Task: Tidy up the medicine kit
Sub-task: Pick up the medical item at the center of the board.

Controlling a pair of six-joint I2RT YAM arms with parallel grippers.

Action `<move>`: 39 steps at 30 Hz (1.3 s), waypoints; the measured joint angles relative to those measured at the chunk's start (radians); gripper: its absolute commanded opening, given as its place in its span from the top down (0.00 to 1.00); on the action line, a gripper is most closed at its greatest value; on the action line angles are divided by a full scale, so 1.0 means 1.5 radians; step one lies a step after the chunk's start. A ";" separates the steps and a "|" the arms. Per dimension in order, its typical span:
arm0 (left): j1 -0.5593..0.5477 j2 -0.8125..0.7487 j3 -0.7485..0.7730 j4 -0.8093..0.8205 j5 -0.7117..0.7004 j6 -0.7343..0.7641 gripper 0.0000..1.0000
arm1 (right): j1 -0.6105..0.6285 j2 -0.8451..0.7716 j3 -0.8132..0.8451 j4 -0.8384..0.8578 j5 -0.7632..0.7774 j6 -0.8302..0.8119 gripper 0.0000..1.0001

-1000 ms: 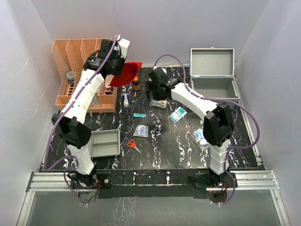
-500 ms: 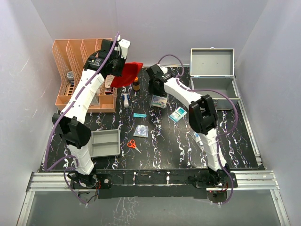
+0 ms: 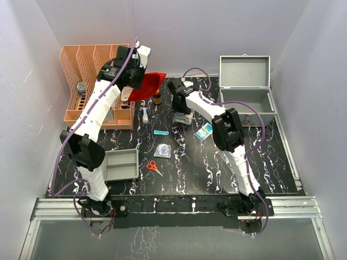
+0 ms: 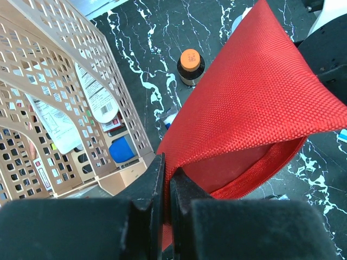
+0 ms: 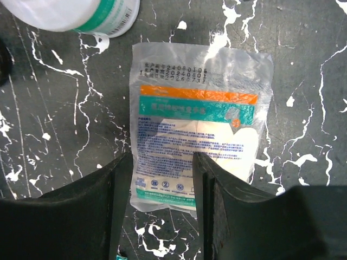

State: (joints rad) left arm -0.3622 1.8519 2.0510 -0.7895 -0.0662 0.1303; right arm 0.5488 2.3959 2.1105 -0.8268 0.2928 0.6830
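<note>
Jaws of raised left arm (image 3: 96, 111) pinch red pouch (image 4: 249, 103); right arm (image 3: 205, 106) outstretched, jaws spread over packet (image 5: 198, 135).

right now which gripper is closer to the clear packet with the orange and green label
Right. The right gripper is open directly over the packet. The left gripper is off to its left near the orange rack, shut on the red pouch.
</note>
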 measured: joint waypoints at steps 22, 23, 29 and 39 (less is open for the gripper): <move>0.000 0.000 -0.002 0.002 0.003 -0.001 1.00 | 0.005 0.020 -0.006 -0.002 0.038 -0.021 0.98; 0.000 0.000 -0.002 0.002 0.003 -0.001 1.00 | 0.005 0.019 -0.009 0.000 0.040 -0.020 1.00; 0.000 0.000 -0.002 0.003 0.003 -0.001 1.00 | 0.005 0.011 -0.023 0.009 0.041 -0.020 1.00; 0.000 0.000 -0.003 0.003 0.011 -0.003 1.00 | 0.005 -0.027 -0.080 0.014 0.017 -0.020 0.46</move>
State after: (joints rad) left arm -0.3622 1.8519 2.0468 -0.7856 -0.0502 0.1257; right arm 0.5564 2.3554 1.9911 -0.8051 0.3176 0.6529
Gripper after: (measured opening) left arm 0.019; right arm 0.371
